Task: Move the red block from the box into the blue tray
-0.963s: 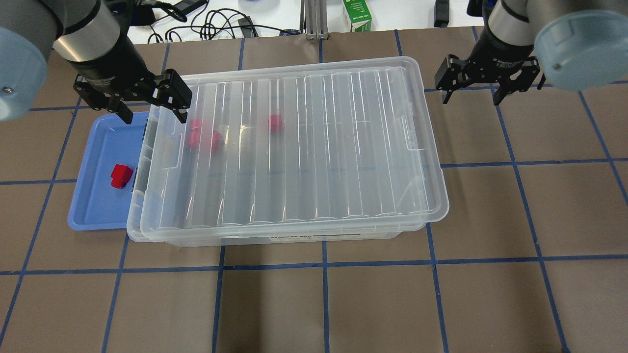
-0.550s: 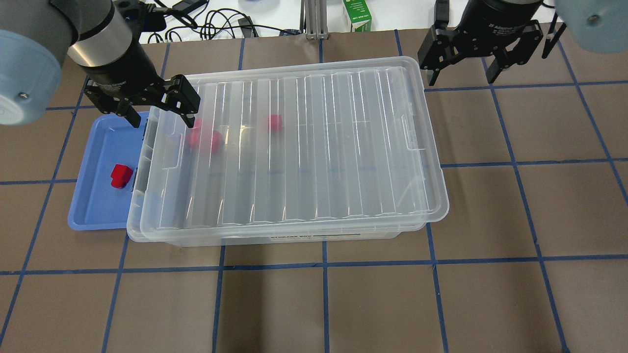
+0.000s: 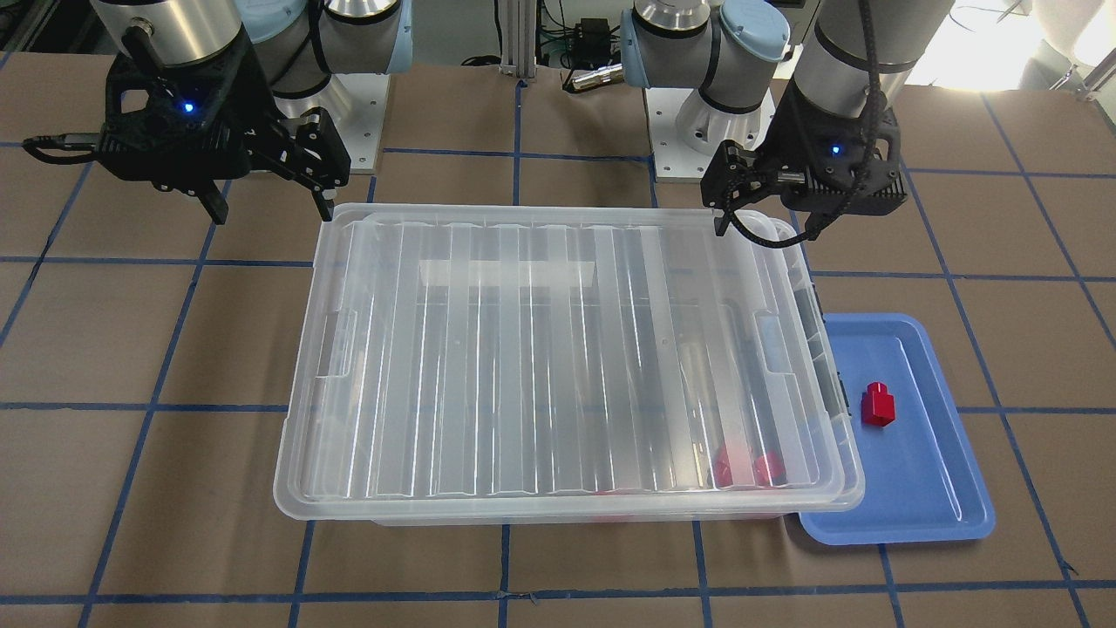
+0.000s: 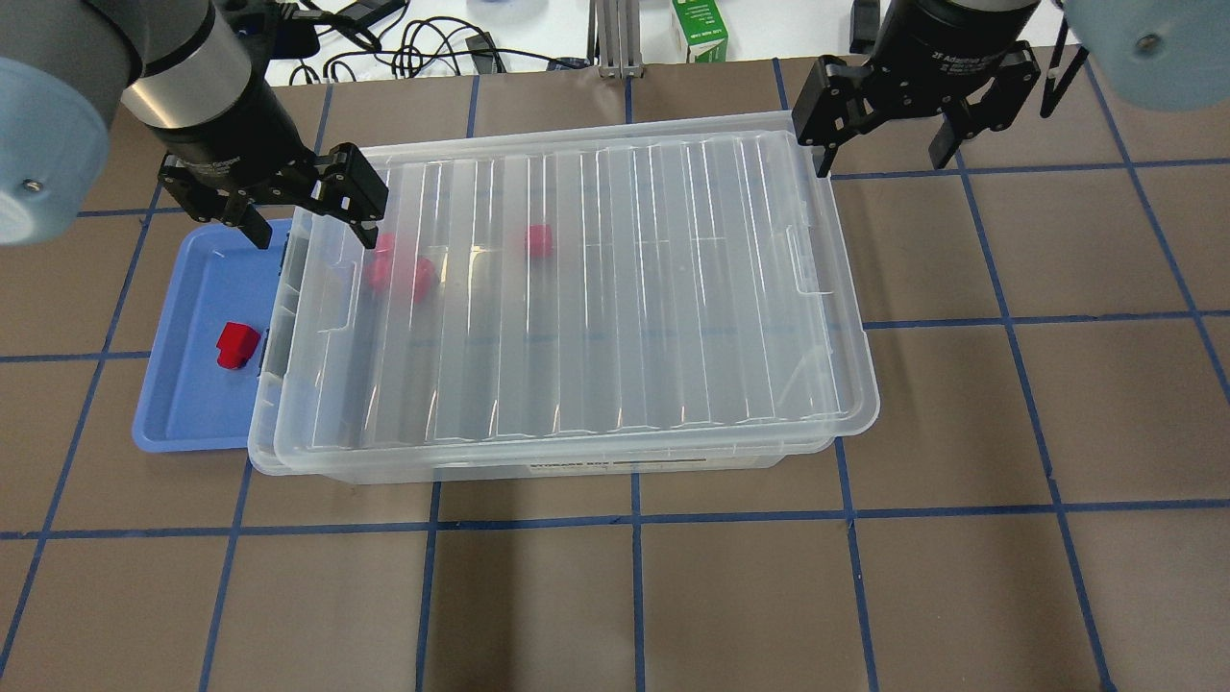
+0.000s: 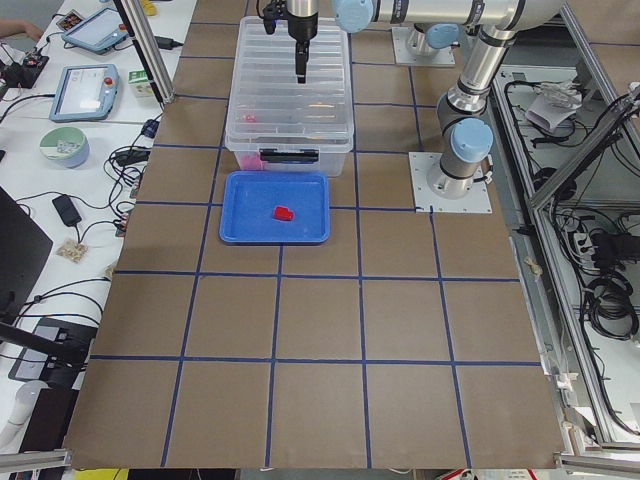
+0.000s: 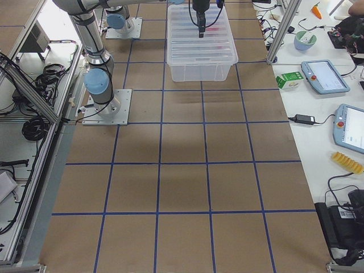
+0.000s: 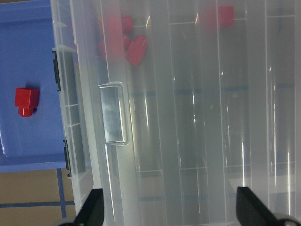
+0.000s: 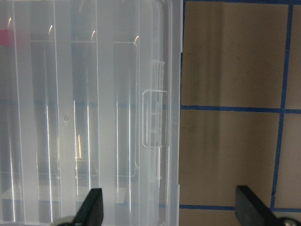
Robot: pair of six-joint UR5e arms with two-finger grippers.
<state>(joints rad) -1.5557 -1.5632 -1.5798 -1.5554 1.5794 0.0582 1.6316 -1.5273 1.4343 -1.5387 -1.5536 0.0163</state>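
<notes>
The brown table [image 4: 615, 596] I am working over is marked into squares with blue tape, and its nearest rows lie bare. Beyond them stands the large clear plastic storage box [image 4: 432, 471], with its ribbed translucent lid [image 4: 673, 288] lying on top. The lid sits a little off to the right, so I see a strip of the box's left end beside it.

Right against that left end lies the shallow blue plastic tray [image 4: 192, 413]. The small bright red faceted block [image 4: 236, 345] rests inside it, on the side nearer the box and about halfway along, with its narrow stub towards the robot. Nothing touches it.

Through the lid I make out a blurred cluster of other red pieces [image 4: 399, 274] near the far left corner of the box. A single red piece [image 4: 539, 240] lies further along to the right.

My left gripper [image 4: 314, 238] has its fingers spread wide and holds nothing. It hangs high above the far left end of the box, both fingers over the lid. It does not touch the lid.

My right gripper [image 4: 879, 163] is also spread wide and empty at the far right corner, one finger at the lid's edge and the other over the table.

Past the table's far edge I see a green carton [image 4: 700, 29] and a tangle of black cables [image 4: 423, 48].
</notes>
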